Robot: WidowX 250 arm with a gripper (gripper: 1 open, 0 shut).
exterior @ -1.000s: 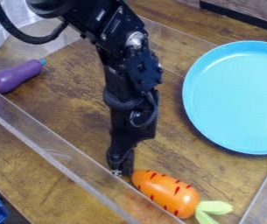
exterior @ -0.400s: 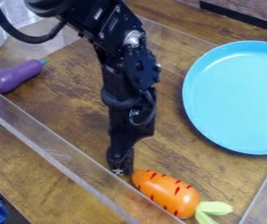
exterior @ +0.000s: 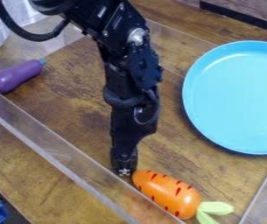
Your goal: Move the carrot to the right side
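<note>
The carrot (exterior: pixel 168 192) is a glossy orange toy with dark stripes and a pale green leafy top; it lies on the wooden table near the front right, top pointing right. My gripper (exterior: pixel 122 164) points straight down just left of the carrot's blunt end, close to it or touching it. Its fingers look together, with nothing held between them. The black arm rises from it toward the upper left.
A large light blue plate (exterior: pixel 238 85) lies at the right. A purple eggplant toy (exterior: pixel 17 75) lies at the far left. A clear plastic wall (exterior: pixel 48 144) runs diagonally along the front left, close to the gripper.
The gripper has shifted slightly to the right and down, closer to the carrot's blunt end. The carrot has stayed in nearly the same place.
</note>
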